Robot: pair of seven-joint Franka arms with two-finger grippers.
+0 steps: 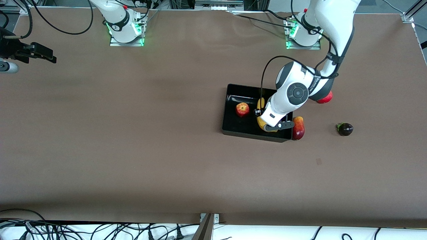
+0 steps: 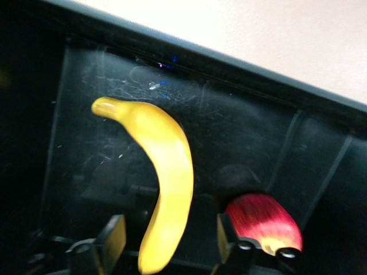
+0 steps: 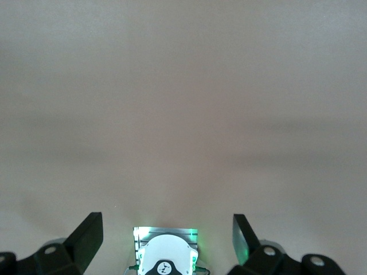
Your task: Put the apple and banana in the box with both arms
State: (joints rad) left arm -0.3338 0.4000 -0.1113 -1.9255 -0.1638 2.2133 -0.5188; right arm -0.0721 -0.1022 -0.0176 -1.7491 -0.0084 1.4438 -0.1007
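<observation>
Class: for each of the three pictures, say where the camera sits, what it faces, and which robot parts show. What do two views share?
Front view: high across the table, facing both bases; shows the box, apple, both arms.
Left wrist view: on the left arm, looking into the box; left gripper open astride the banana.
Right wrist view: on the right arm, over bare table; right gripper open.
Shared: front and left wrist views both show banana and box.

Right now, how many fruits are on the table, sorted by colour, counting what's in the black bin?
Yellow: 1, the long curved banana in the black plastic box.
Red: 3, the streaked apple in the box, an elongated red-yellow fruit beside it, a round red fruit under the left arm.
Dark purple: 1, a small round fruit.
Total: 5.
</observation>
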